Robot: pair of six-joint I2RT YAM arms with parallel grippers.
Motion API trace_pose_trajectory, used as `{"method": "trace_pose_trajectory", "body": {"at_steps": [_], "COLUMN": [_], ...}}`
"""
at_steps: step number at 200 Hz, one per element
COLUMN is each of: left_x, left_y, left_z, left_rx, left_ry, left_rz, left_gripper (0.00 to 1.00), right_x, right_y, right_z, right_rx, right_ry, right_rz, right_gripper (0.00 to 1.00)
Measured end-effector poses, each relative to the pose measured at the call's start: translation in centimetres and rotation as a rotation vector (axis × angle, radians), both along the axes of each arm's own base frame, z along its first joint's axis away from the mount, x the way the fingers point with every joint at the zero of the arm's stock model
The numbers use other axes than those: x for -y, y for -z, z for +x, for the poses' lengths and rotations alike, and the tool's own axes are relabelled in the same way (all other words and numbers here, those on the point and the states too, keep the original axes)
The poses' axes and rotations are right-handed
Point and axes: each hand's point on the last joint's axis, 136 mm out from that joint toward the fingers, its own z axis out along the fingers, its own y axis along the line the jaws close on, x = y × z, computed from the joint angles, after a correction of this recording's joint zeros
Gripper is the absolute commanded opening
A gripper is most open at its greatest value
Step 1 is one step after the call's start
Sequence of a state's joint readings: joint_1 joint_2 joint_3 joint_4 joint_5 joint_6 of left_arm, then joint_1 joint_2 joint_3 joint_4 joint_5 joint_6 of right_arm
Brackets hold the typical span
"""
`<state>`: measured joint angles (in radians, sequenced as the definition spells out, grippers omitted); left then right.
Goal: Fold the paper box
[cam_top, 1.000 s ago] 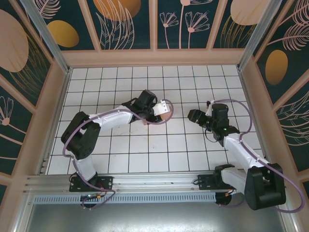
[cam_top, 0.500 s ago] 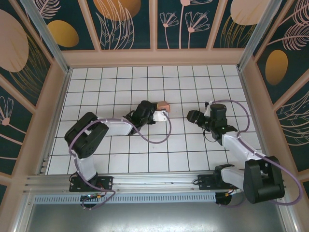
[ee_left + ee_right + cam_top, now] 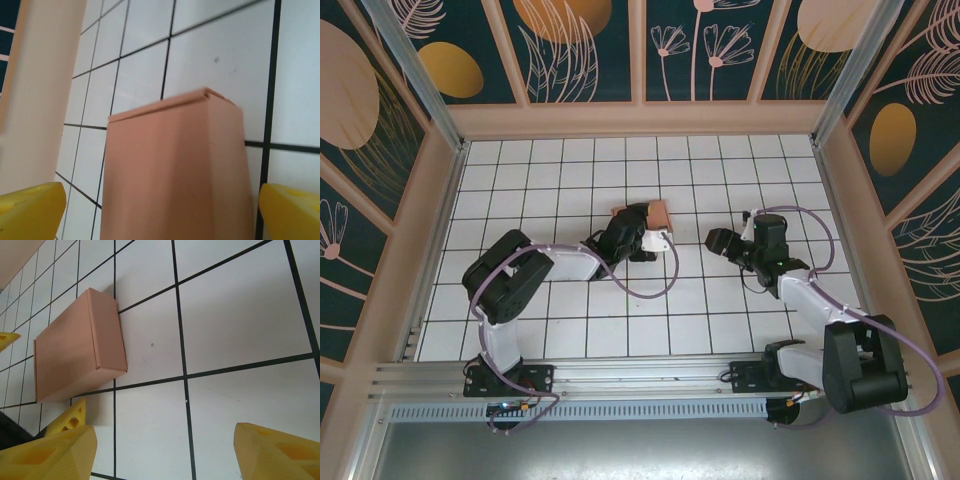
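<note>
Left wrist view: the closed-up paper box (image 3: 175, 170) lies on the tiled surface (image 3: 220, 45) between the spread fingers of the left gripper (image 3: 160, 215), with a gap on either side. The right gripper (image 3: 165, 455) stands open, holding nothing, apart from the box.

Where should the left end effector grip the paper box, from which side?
Probably the paper box across its long side walls, from its short end where the left end effector sits: its open fingers straddle that narrower width, and those walls look flat.
</note>
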<state>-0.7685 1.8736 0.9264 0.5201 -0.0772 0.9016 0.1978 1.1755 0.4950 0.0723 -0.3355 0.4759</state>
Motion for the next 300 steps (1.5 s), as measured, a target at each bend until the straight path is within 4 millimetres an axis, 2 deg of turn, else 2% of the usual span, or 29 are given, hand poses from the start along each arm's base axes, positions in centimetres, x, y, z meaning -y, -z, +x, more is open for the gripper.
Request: {"method": "trace_pose_trajectory", "body": {"at_steps": [19,33,42,65,89,113,130,159,175,197,208,242,261,274,300], "left_x": [-0.2,-1.4,-2.4,-6.1,-11.2,-16.5,-20.8,-28.2,-31.2,-33.0,-33.6,-35.0,-35.8,-35.9,-36.3], "left_y": [-2.7,-5.3,-7.1,-11.2,-13.0,-12.8,-12.0,-9.4,-7.5,-5.1,-4.2,-5.4,-4.3,-3.0,-3.6], "left_z": [-1.1,-1.8,-1.9,-1.8,-2.0,-1.9,-1.9,-2.0,-2.1,-2.4,-2.3,-1.5,-0.9,-0.7,-0.2], "left_rx": [-0.049,-0.074,-0.08,-0.072,-0.05,-0.028,0.002,0.044,0.057,0.049,0.04,0.116,0.117,0.074,0.085], "left_ry": [-0.003,-0.025,-0.05,-0.157,-0.311,-0.494,-0.63,-0.867,-0.965,-1.026,-1.051,-1.052,-1.072,-1.091,-1.092], "left_rz": [-0.142,-0.262,-0.336,-0.521,-0.655,-0.742,-0.791,-0.857,-0.882,-0.907,-0.908,-0.985,-0.998,-0.987,-1.015], "left_gripper": [0.99,0.99,0.99,0.99,0.99,0.99,0.99,0.99,0.99,0.99,0.99,0.99,0.99,0.99,0.99], "right_x": [0.1,0.4,0.8,2.5,5.2,8.5,10.7,14.9,16.6,17.2,17.2,16.7,15.9,15.3,14.1], "right_y": [0.0,-0.2,-0.6,-2.3,-4.2,-5.8,-6.4,-4.1,-2.4,-0.3,0.0,-1.3,-1.6,-1.5,-0.1], "right_z": [0.0,0.3,0.7,2.3,4.2,5.7,6.0,5.1,4.6,4.0,4.0,4.7,5.1,5.5,5.7], "right_rx": [0.01,0.029,0.046,0.122,0.22,0.328,0.411,0.437,0.425,0.416,0.424,0.528,0.562,0.582,0.561], "right_ry": [-0.007,-0.003,0.009,0.061,0.16,0.272,0.341,0.464,0.51,0.531,0.525,0.503,0.463,0.439,0.385], "right_rz": [-0.015,-0.043,-0.065,-0.13,-0.211,-0.323,-0.401,-0.492,-0.504,-0.504,-0.496,-0.468,-0.466,-0.472,-0.489], "right_gripper": [0.76,0.78,0.85,0.91,0.94,0.95,0.96,0.97,0.98,0.99,0.99,0.99,0.99,0.99,0.99]}}
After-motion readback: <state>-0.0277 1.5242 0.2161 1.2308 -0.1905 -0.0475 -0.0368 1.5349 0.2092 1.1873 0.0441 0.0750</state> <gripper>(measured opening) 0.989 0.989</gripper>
